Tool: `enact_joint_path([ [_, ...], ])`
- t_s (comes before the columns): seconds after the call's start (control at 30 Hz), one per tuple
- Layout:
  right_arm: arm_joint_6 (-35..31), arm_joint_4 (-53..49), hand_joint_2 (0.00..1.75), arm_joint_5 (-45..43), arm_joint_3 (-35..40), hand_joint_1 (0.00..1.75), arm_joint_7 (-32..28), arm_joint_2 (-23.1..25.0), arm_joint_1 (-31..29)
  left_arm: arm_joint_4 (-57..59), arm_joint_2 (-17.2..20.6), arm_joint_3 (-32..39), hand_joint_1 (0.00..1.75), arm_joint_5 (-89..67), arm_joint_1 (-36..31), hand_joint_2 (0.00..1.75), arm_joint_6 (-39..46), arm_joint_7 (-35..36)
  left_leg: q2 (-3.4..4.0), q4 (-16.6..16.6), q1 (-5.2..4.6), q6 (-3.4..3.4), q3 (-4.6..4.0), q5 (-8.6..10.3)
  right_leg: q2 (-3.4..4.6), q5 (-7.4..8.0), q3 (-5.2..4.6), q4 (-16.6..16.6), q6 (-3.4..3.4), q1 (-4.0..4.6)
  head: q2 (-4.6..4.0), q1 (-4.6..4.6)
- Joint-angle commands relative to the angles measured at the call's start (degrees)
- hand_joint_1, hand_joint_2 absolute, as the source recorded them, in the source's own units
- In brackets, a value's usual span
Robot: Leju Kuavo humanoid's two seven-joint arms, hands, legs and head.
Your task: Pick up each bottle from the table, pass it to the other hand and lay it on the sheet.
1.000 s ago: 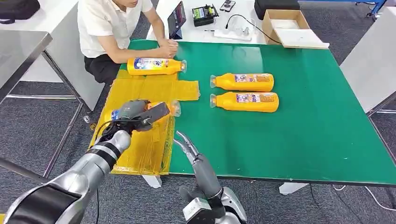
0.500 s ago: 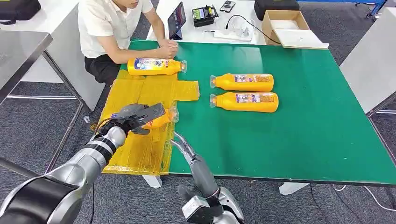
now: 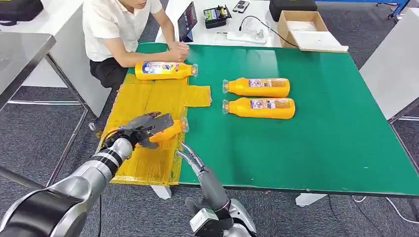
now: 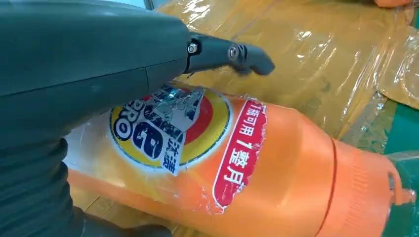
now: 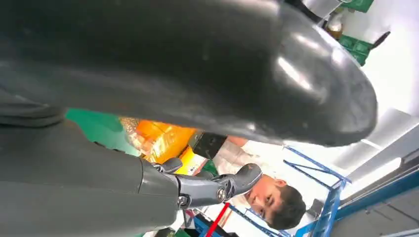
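In the lower left of the head view, the left hand (image 3: 144, 129) is opening around the labelled body of an orange bottle (image 3: 168, 131), with the yellow sheet (image 3: 143, 98) on the green desk (image 3: 321, 143) beneath it. The bottle's long axis runs roughly across the frame, its clear cap end pointing toward the frame's centre and the sheet's inner edge. Whether it already touches the sheet cannot be told. The sheet lies directly beneath the bottle, so the coming move looks like a release by this hand.

The right hand (image 3: 190, 155) sits just beside it at lower centre, fingers apart and holding nothing, pointing up toward the bottle's cap end.

A second bottle (image 3: 163, 70) lies on the sheet's far end in the upper left, near a seated person (image 3: 118, 29). Two more bottles (image 3: 257, 87) (image 3: 262, 107) lie side by side on bare desk at centre, caps toward the sheet, nearer the right hand.

In the left wrist view the bottle's label (image 4: 168, 133) shows a round yellow-and-red emblem with partly readable letters, seemingly "PRO", and a red tab with white Chinese characters including "整月".
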Motion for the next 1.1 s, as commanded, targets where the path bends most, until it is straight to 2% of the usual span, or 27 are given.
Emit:
enact_joint_path([
  [0.03,-0.25,3.96,0.00,-0.41,1.81,0.00,-0.78,-1.10,-2.26,1.76,-0.13,-1.17,0.00,-0.01,-0.45,1.75,-0.46,-7.45,0.19,-0.07,-0.02,0.11,0.20,-0.04,0.05,0.00,0.16,-0.07,-0.10,0.02,0.00,0.00],
  [0.23,0.13,3.45,0.00,-0.30,1.67,0.00,-1.14,-1.49,-1.94,-1.13,-1.28,-5.13,0.00,-1.61,1.42,1.75,4.14,-12.07,0.10,-0.06,-0.02,0.15,0.18,-0.05,-0.07,-0.04,0.18,-0.09,-0.11,0.03,0.00,0.00],
  [0.3,0.39,3.48,0.00,-0.09,1.58,0.00,-1.22,-1.66,-1.76,-1.99,-1.84,-6.09,0.00,-0.62,2.02,1.75,2.83,-14.94,0.12,-0.12,-0.04,0.18,0.28,-0.06,-0.09,-0.06,0.26,-0.13,-0.14,0.02,0.00,-0.02],
  [0.43,0.06,3.55,0.00,0.54,1.60,0.00,-1.87,-1.81,-1.29,-12.28,-3.84,-2.53,0.00,9.81,7.62,1.75,9.87,-24.08,0.09,-0.13,-0.04,0.19,0.30,-0.08,-0.10,-0.08,0.30,-0.16,-0.13,0.03,0.00,-0.02],
  [0.47,0.10,3.32,0.00,0.67,1.62,0.00,-1.97,-1.94,-1.00,-17.05,-4.11,-0.95,0.00,15.61,10.39,1.75,9.15,-26.45,0.05,-0.10,-0.05,0.14,0.17,-0.05,-0.09,-0.06,0.16,-0.11,-0.08,-0.01,0.00,0.00],
  [0.53,-0.58,2.68,0.00,1.11,1.65,0.00,-2.31,-2.40,-0.23,-24.61,-3.14,-0.80,0.00,23.81,14.22,1.75,4.29,-26.40,0.09,-0.13,-0.06,0.18,0.25,-0.09,-0.09,-0.09,0.24,-0.15,-0.11,0.00,0.00,-0.02],
  [0.6,-2.54,2.61,0.00,2.91,1.97,0.00,-2.59,-3.11,0.30,-28.90,-2.38,-1.87,0.00,27.58,15.77,1.75,3.38,-23.04,0.23,-0.10,-0.05,0.14,0.16,-0.10,0.09,-0.04,0.10,-0.12,-0.09,0.00,0.00,0.00],
  [0.67,-2.57,2.62,0.00,2.58,1.58,0.00,-2.50,-3.09,0.99,-30.22,-2.28,-3.38,0.00,28.98,15.78,1.75,4.07,-21.54,0.31,-0.14,-0.06,0.19,0.33,-0.16,0.09,-0.09,0.25,-0.15,-0.16,0.02,0.00,0.00],
  [0.73,-2.57,2.62,0.00,2.58,1.58,0.00,-2.50,-3.09,0.99,-30.22,-2.28,-3.38,0.00,28.98,15.78,1.75,4.07,-21.54,0.08,-0.02,-0.02,0.09,-0.01,-0.06,-0.05,-0.05,-0.06,-0.05,-0.09,0.03,0.00,-0.02],
  [1.1,-2.57,2.62,0.00,2.58,1.58,0.00,-2.50,-3.09,0.99,-30.22,-2.28,-3.38,0.00,28.98,15.78,1.75,4.07,-21.54,0.13,-0.05,-0.03,0.10,0.01,-0.06,0.00,-0.05,-0.04,-0.07,-0.09,0.01,0.00,0.00],
])
